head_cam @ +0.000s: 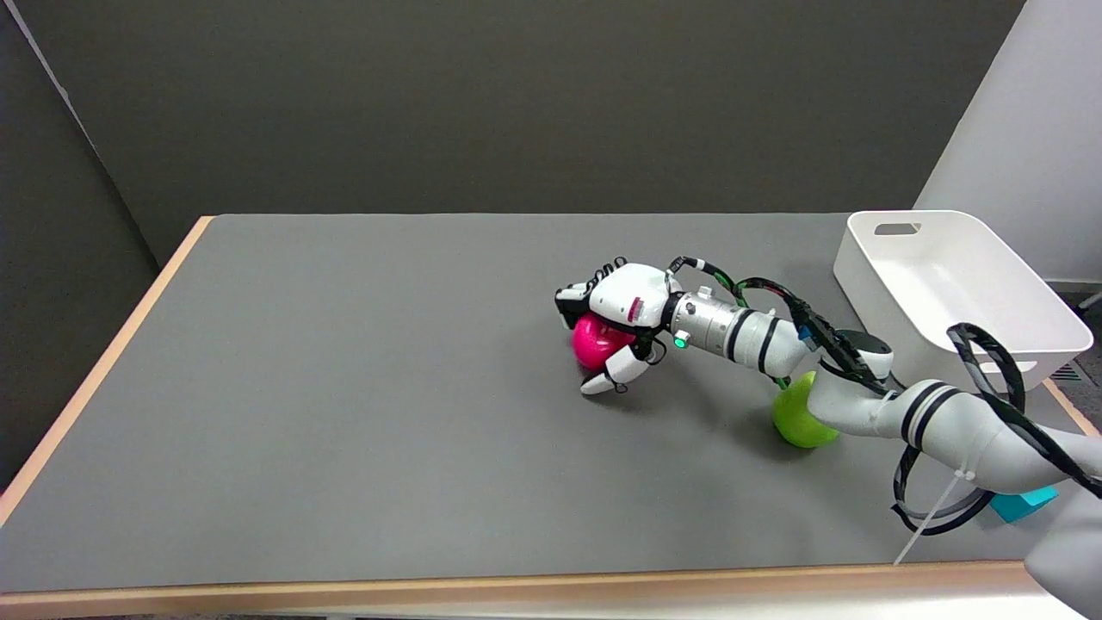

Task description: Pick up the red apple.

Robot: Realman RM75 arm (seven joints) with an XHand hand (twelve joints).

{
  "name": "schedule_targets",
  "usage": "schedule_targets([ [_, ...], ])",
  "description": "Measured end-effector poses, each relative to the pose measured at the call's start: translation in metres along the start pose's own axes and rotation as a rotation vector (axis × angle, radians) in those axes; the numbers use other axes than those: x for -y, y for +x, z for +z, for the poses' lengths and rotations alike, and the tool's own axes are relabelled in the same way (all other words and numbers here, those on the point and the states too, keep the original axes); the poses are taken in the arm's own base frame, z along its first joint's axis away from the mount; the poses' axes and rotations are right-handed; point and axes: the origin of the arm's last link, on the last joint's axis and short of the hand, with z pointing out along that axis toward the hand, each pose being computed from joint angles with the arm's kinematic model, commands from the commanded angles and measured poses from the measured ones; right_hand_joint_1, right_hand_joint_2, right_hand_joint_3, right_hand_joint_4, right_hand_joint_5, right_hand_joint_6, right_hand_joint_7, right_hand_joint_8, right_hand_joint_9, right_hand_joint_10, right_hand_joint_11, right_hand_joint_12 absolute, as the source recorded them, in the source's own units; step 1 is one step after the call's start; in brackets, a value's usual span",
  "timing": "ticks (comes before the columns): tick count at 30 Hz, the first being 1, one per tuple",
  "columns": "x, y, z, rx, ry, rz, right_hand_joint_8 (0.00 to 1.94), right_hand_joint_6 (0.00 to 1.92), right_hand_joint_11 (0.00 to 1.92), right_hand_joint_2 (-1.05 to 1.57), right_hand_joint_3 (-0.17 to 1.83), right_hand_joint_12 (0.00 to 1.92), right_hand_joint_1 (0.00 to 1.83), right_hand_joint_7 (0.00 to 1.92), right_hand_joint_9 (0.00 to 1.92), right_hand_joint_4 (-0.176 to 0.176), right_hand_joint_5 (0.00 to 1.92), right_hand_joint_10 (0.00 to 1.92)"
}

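The right hand [613,325] lies over the red apple [597,341] near the middle of the grey table [344,413], fingers curled over the top and thumb under its near side, grasping it. Behind the hand, the white arm [861,379] passes over a green pear [796,418]. A white bin [947,284] stands at the table's far right and a blue block [1020,504] shows under the arm.

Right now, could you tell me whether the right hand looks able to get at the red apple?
Probably yes: the right hand is already draped over the red apple, with fingers on both sides of it. Nothing stands between them; the green pear sits apart, under the forearm.
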Motion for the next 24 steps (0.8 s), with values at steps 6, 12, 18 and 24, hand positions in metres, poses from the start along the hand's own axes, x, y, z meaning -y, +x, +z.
schedule_targets([
  [6, 0.0, 0.001, -0.001, -0.009, 0.007, -0.025, 1.54, 1.64, 0.63, 1.11, 0.4, 1.57, 1.29, 0.6, 0.74, -0.067, 0.56, 1.67],
  [12, -0.007, 0.014, -0.006, -0.065, -0.01, -0.036, 1.51, 1.63, 0.68, 1.1, 0.4, 1.56, 1.3, 0.63, 0.75, -0.069, 0.57, 1.67],
  [18, -0.025, 0.046, -0.019, -0.186, -0.072, -0.045, 1.49, 1.62, 0.69, 1.05, 0.49, 1.6, 1.31, 0.66, 0.77, -0.074, 0.59, 1.66],
  [24, -0.057, 0.075, -0.046, -0.274, -0.202, -0.074, 1.49, 1.61, 0.69, 1.04, 0.49, 1.6, 1.31, 0.67, 0.77, -0.075, 0.59, 1.66],
])
